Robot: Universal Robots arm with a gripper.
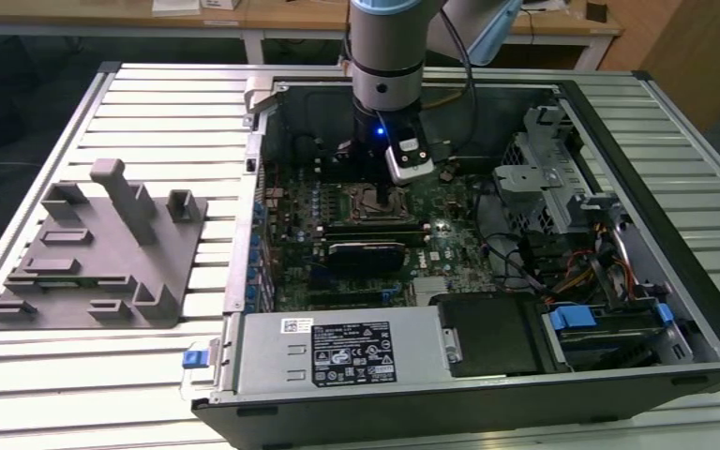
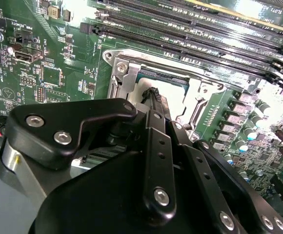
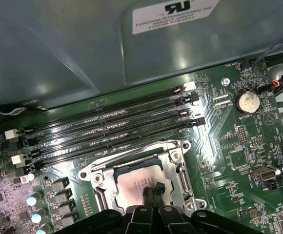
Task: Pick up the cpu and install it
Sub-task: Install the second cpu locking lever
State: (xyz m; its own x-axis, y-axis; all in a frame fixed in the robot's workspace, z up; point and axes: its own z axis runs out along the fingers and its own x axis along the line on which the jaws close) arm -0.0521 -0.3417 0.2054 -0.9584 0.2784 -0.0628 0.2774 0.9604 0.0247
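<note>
Over the motherboard socket [image 3: 140, 181], the upright arm's pincer [image 3: 151, 191] sits pressed together on the cpu [image 3: 134, 185].

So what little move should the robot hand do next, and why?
Probably lift the hand straight up, slowly: the flat silver-topped square cpu already seems to lie level inside the metal-framed socket, with the hand's tip right over it.
</note>
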